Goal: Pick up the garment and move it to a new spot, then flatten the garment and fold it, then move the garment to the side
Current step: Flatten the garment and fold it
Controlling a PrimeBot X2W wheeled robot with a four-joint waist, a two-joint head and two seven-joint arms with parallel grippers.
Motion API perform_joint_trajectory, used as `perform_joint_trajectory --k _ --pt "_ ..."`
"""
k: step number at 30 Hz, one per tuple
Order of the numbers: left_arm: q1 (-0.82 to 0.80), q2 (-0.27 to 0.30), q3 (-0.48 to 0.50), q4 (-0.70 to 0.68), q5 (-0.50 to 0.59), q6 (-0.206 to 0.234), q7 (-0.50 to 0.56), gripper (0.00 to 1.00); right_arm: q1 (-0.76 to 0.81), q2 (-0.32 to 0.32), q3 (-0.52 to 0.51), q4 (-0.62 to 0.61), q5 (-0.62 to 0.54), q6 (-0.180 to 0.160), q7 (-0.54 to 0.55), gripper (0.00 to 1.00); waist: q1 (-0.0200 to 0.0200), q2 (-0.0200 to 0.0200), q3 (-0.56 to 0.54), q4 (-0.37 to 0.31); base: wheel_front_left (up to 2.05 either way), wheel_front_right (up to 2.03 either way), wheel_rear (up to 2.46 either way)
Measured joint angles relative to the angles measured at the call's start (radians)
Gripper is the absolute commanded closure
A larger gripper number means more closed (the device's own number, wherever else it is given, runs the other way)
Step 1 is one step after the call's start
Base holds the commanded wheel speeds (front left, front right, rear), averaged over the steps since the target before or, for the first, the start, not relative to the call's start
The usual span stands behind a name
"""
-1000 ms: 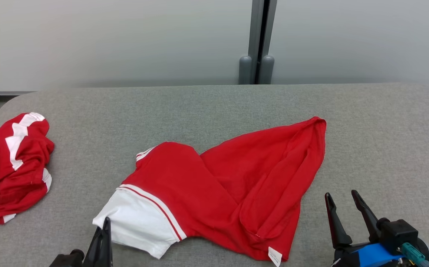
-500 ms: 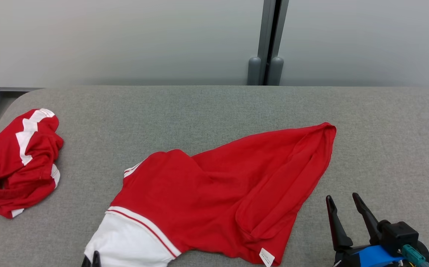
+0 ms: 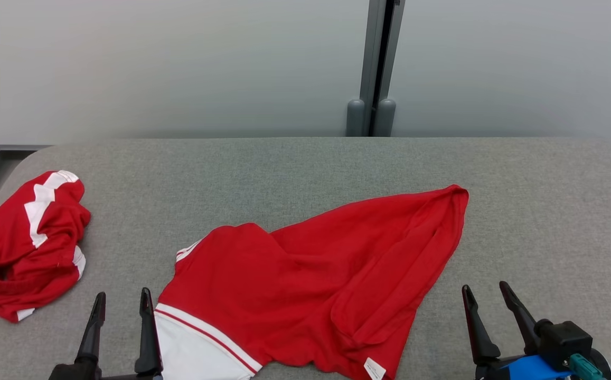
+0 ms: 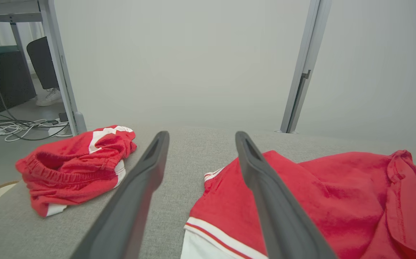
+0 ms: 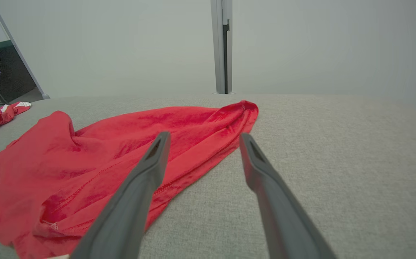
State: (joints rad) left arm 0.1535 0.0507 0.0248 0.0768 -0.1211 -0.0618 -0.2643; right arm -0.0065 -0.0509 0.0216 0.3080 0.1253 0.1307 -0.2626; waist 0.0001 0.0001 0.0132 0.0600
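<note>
The shirt [image 3: 310, 285] lies on the grey table [image 3: 305, 158], near the front edge and a little right of the middle, red with a white sleeve [image 3: 194, 353] at its near left corner. It is far from flat. The body runs on a slant up to a bunched point at the far right, a long flap is doubled over on the right side, and a small white tag [image 3: 374, 368] peeks out at the near hem. The left gripper [image 3: 123, 293] sits low at the front with its jaws spread and nothing between them. Its inner finger is just beside the sleeve's edge, and I can't tell whether it touches the cloth. The right gripper [image 3: 484, 286] is also wide open and empty, parked on bare table just off the shirt's right side, clear of the flap. To my eye the shirt is lying at its new spot and flattening comes next. With an arm standing on each side, both look well placed to take a corner and pull the cloth square. That folded flap would have to be opened out first, or the crease will carry into the fold. The red shorts [image 3: 25, 243] lie crumpled at the far left, well apart and out of the way.
</note>
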Motion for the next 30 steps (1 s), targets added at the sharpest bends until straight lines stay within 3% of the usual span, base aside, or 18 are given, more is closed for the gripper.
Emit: perform_joint_trajectory --k 20,29,30 --pt "-0.088 0.002 0.013 0.131 0.061 -0.025 0.0 0.0 0.03 0.0 0.014 -0.005 -0.001 0.0 0.0 0.0 -0.0001 -0.0002 -0.025 -0.056 0.0 0.0 0.0" --pt "-0.097 0.002 0.008 0.139 0.062 -0.033 0.0 0.0 -0.045 -0.058 0.23 0.022 0.025 0.0 0.0 0.0 -0.0001 -0.0002 -0.026 -0.039 0.0 0.0 0.0" --pt "-0.099 0.002 0.005 0.14 0.062 -0.035 0.0 0.0 -0.076 -0.073 0.302 0.053 0.042 0.0 0.002 0.0 -0.0001 -0.0001 -0.026 -0.031 0.0 0.0 0.0"
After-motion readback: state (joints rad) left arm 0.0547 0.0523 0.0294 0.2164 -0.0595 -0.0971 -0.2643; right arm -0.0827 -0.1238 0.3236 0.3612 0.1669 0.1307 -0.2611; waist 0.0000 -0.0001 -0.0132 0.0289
